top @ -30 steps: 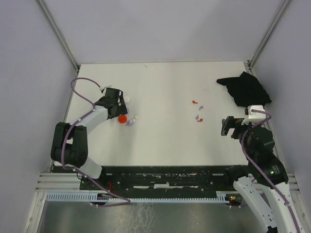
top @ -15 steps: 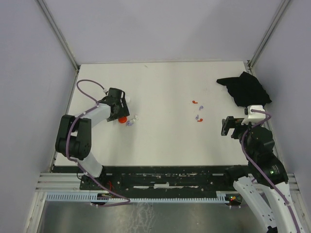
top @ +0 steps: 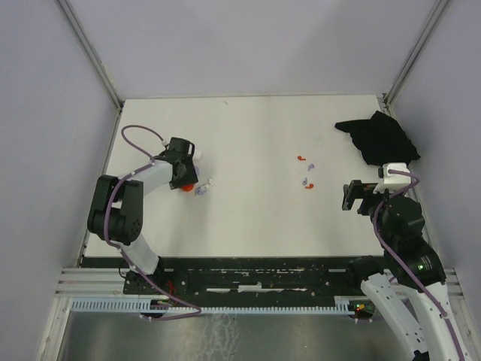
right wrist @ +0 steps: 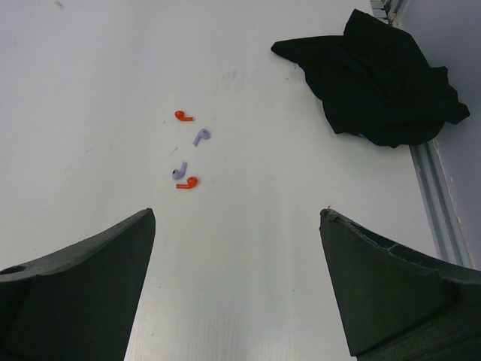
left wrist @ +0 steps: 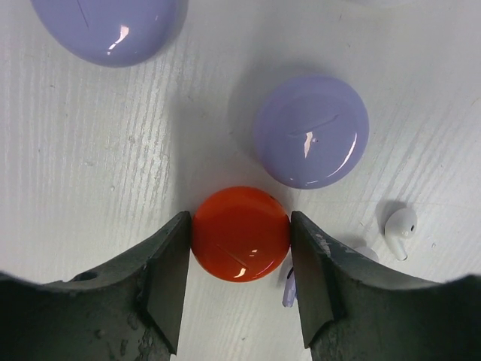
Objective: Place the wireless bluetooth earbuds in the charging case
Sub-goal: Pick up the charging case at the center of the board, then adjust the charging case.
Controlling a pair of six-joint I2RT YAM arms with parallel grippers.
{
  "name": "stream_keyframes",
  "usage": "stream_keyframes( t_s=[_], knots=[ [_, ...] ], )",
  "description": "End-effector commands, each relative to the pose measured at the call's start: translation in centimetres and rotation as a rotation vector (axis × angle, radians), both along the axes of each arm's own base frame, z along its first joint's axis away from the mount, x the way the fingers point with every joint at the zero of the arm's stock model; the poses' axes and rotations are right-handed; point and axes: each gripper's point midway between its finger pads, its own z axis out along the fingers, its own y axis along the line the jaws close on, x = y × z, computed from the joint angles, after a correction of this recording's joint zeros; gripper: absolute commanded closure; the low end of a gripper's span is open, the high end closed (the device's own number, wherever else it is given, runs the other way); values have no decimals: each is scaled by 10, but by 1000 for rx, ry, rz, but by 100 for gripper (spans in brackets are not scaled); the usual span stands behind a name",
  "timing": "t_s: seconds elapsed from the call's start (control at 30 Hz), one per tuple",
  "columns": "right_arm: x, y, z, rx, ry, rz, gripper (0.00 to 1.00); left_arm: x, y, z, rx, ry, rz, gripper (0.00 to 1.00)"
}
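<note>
A round red charging case [left wrist: 240,233] lies on the white table between the two pads of my left gripper [left wrist: 240,224], and both pads touch its sides. Seen from above, that gripper [top: 183,179] is at the table's left with the red case [top: 189,186] at its tip. A whitish earbud [left wrist: 400,229] and a lilac piece [left wrist: 289,289] lie just right of the jaws. Two red earbuds [right wrist: 183,116] [right wrist: 188,182] and two lilac earbuds [right wrist: 201,136] [right wrist: 179,172] lie mid-table. My right gripper [right wrist: 237,218] hovers open and holds nothing, well short of them.
Two round lilac cases [left wrist: 310,131] [left wrist: 105,30] sit just beyond the red one. A crumpled black cloth [top: 379,138] lies at the back right corner, near the table's right edge rail [right wrist: 432,188]. Grey walls enclose the table on three sides.
My left gripper's jaws have closed from wide open onto the sides of the red case, and the left arm's elbow has swung in. The right arm has not moved.
</note>
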Motion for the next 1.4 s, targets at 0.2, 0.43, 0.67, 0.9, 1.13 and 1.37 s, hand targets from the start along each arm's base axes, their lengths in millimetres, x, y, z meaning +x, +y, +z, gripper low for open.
stream_keyframes(
  t_s=[0.2,0.43,0.67,0.9,1.13,1.37],
  knots=[
    [9,13,9,52,-12,33,1,-1,-12,38,9,-62,-140,52],
    [17,45,-5,82,95,174,1,1,-47,88,88,-201,-412,55],
    [21,97,-7,188,228,401,1,-8,-107,137,94,-399,-730,55],
    [30,130,-4,288,285,528,1,-24,-151,157,102,-539,-979,55],
    [45,176,-8,447,353,699,7,-50,-190,179,128,-748,-1298,59],
    [60,208,-11,488,403,802,13,-86,-209,189,181,-1007,-1591,61]
  ],
)
